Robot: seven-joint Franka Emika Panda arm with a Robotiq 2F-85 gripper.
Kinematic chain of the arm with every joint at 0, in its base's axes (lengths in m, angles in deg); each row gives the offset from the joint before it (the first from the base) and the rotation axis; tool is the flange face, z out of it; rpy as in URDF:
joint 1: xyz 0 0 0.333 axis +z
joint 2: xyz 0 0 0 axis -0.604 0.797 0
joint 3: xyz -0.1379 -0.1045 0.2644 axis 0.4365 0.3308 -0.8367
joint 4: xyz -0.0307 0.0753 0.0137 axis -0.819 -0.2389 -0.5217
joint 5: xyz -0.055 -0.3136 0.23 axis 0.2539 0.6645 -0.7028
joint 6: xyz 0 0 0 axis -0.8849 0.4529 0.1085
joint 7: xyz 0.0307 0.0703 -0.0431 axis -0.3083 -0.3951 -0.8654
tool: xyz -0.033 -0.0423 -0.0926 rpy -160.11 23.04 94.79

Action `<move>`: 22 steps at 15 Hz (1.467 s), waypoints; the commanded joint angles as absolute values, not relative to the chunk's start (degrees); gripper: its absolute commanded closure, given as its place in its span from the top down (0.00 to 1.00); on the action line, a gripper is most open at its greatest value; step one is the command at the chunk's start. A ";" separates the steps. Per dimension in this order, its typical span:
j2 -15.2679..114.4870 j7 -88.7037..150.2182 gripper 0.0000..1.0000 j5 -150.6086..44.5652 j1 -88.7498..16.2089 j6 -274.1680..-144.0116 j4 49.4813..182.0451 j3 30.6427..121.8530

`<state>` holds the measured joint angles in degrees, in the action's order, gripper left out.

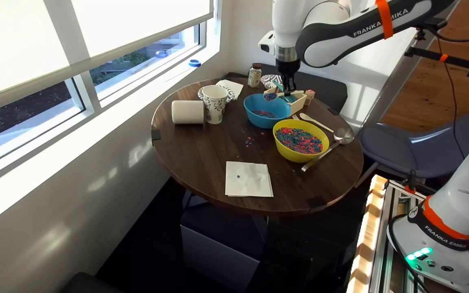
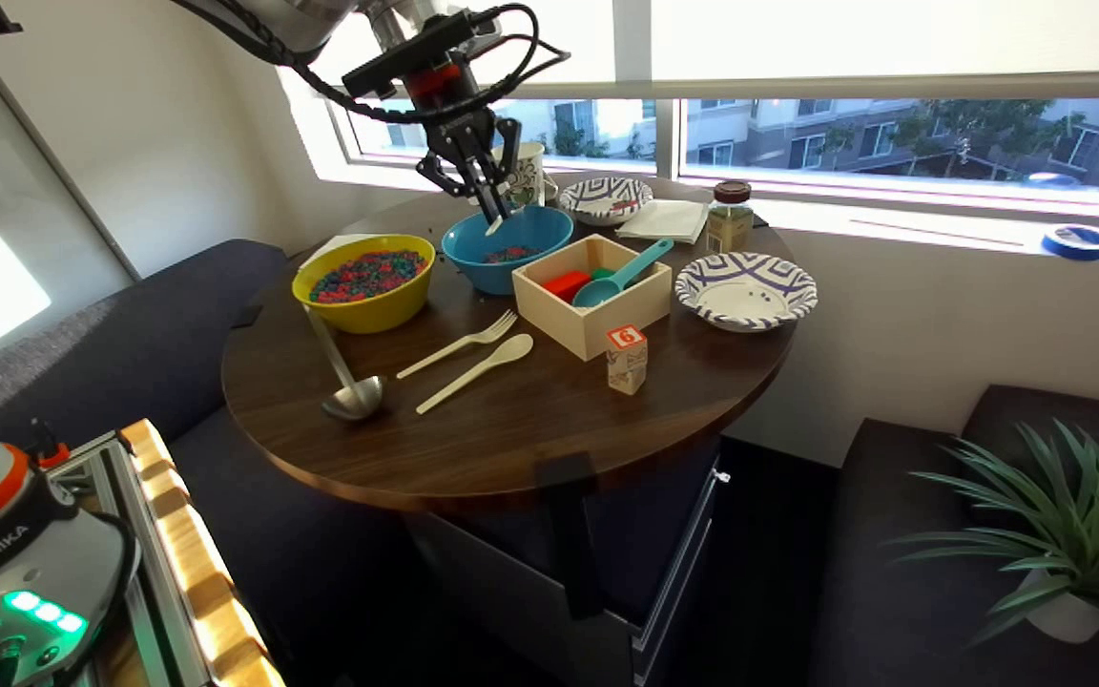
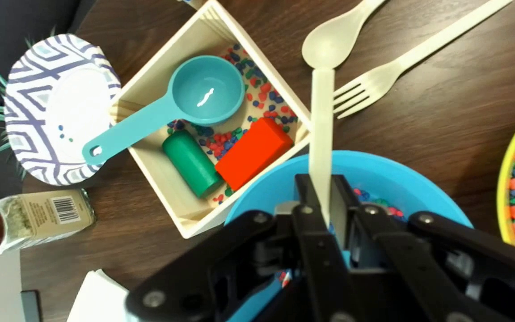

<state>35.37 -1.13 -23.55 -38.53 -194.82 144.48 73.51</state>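
Note:
My gripper (image 1: 289, 88) is shut on the handle of a cream spoon (image 3: 322, 120). It hangs over the blue bowl (image 1: 264, 121), which holds a few coloured pellets. The spoon's head, heaped with pellets (image 1: 270, 97), shows in an exterior view above the bowl; the gripper hides it in the wrist view. In an exterior view the gripper (image 2: 492, 212) is above the blue bowl (image 2: 475, 269). Beside that bowl stands a wooden box (image 3: 264, 65) with a teal scoop (image 3: 208, 89), a red block (image 3: 255, 152), a green cylinder (image 3: 191, 163) and loose pellets.
A yellow bowl (image 1: 295, 156) full of pellets stands near a metal ladle (image 1: 343, 135). A spoon (image 2: 475, 373) and fork (image 2: 459, 343) lie nearby. Also on the table are stacked blocks (image 2: 627, 361), a patterned bowl (image 2: 745, 296), a jar (image 1: 254, 76), a cup (image 1: 215, 103) and napkins (image 1: 248, 179).

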 commanded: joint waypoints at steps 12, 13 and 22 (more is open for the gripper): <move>32.70 14.36 0.03 12.04 -34.50 -196.90 155.19 69.74; 32.17 15.29 0.03 14.27 -34.36 -197.47 156.20 69.51; 28.82 18.32 0.03 22.23 -33.78 -197.25 160.73 69.03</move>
<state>31.51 18.16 24.35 -33.93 -196.79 158.32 69.00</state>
